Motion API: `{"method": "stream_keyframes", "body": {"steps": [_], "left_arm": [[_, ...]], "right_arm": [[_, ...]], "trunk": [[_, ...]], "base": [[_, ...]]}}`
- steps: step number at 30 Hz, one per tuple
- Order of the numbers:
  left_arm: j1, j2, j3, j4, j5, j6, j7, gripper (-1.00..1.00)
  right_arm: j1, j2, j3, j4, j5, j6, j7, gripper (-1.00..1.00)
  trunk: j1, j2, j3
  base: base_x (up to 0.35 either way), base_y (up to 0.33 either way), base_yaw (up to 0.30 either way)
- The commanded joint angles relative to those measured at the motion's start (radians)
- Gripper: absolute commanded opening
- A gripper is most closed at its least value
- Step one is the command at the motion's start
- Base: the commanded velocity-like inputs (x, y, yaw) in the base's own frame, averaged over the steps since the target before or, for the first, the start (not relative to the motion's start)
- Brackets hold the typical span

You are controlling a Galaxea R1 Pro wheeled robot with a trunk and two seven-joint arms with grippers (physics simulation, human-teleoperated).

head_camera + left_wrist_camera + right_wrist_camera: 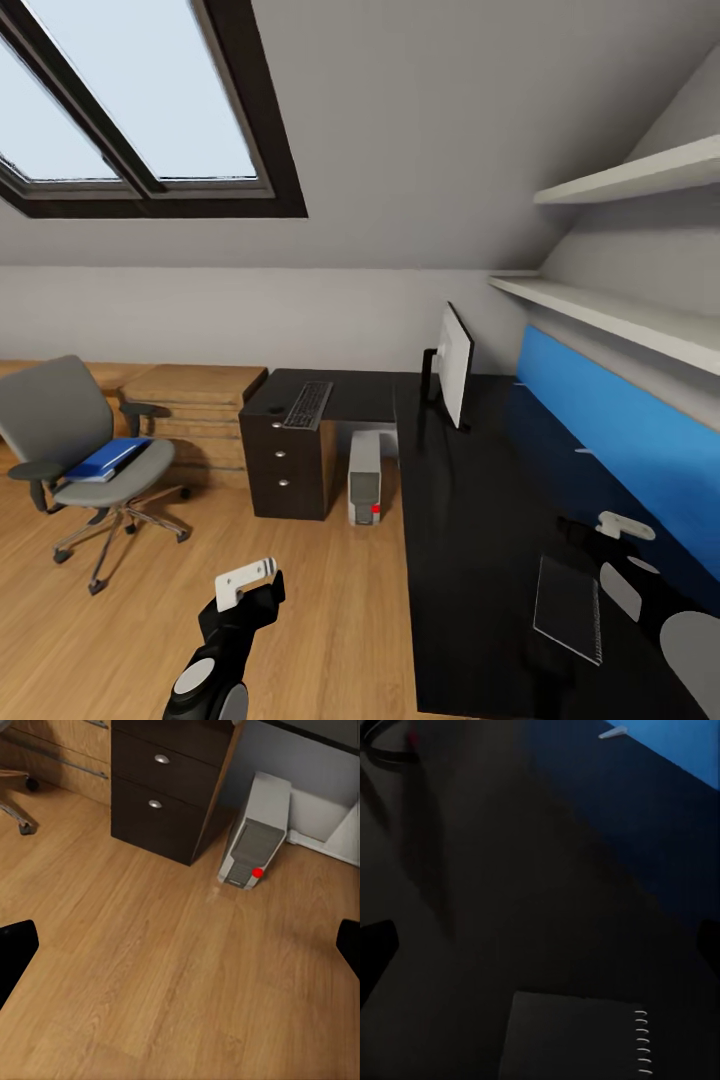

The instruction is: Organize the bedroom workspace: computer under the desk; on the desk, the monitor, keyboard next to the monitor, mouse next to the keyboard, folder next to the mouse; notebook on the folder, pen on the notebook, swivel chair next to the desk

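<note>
The grey swivel chair [60,420] stands on the floor at the left, with the blue folder [105,458] on its seat. On the black desk [470,500] are the keyboard [308,404], the monitor [455,365], the notebook [568,607] [577,1039] and the pale pen [585,451] [613,733]. A small dark shape [274,409] beside the keyboard may be the mouse. The computer [365,477] [255,832] stands under the desk. My left gripper [247,580] [180,952] hangs open over the floor. My right gripper [622,524] [540,945] is open above the desk, just beyond the notebook.
The dark drawer unit [285,465] [161,787] carries the desk's left end. Low wooden cabinets [190,410] line the back wall behind the chair. A blue panel [630,430] and two white shelves [620,320] run along the right wall. Wooden floor [300,620] spreads between chair and desk.
</note>
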Motion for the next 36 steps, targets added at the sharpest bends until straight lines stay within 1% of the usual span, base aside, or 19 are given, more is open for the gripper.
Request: {"method": "stream_keyframes", "body": {"steps": [1,4,6,10,13,16,20,28,36], "left_arm": [[0.0,0.0,-0.002,-0.002,0.01,0.002,0.008,1.0],[0.0,0.001,-0.002,-0.001,0.01,0.002,0.008,1.0],[0.0,0.009,0.007,-0.012,0.005,-0.006,0.019,1.0],[0.0,0.0,0.008,-0.028,0.005,-0.006,0.038,1.0],[0.0,0.005,0.007,-0.034,0.005,-0.006,0.026,1.0],[0.0,0.011,0.007,-0.036,0.005,-0.005,0.022,1.0],[0.0,0.015,0.006,-0.037,0.005,-0.004,0.019,1.0],[0.0,0.015,0.007,-0.038,0.005,-0.004,0.019,1.0],[0.0,0.015,0.005,-0.038,0.005,-0.004,0.02,1.0]], "right_arm": [[-0.001,-0.001,0.008,0.0,-0.009,-0.004,-0.002,1.0],[-0.001,-0.001,0.009,0.0,-0.009,-0.004,0.0,1.0],[0.011,0.011,0.004,-0.011,0.002,0.008,-0.011,1.0],[0.028,0.033,0.012,-0.033,0.017,0.03,-0.033,1.0],[0.011,0.05,0.014,-0.039,0.02,0.018,-0.016,1.0],[-0.006,0.064,0.014,-0.022,0.022,0.002,0.001,1.0],[-0.012,0.07,0.015,0.001,0.022,-0.021,0.023,1.0],[-0.013,0.07,0.015,0.035,0.023,-0.066,0.026,1.0],[-0.013,0.071,0.019,0.036,0.023,-0.067,0.026,1.0]], "trunk": [[0.0,-0.001,-0.001],[0.0,-0.001,-0.001],[0.0,-0.001,-0.001],[0.0,-0.001,-0.001],[0.0,-0.001,-0.001],[0.012,-0.022,-0.011],[0.027,-0.05,-0.023],[0.058,-0.106,-0.048],[0.088,-0.162,-0.073]], "base": [[0.0,0.0,-0.036],[0.0,0.0,-0.024],[0.0,0.0,0.0],[0.0,0.0,0.0],[0.0,0.0,0.0],[0.0,0.0,0.0],[0.0,0.0,0.0],[0.0,0.0,0.0],[0.0,0.0,0.0]]}}
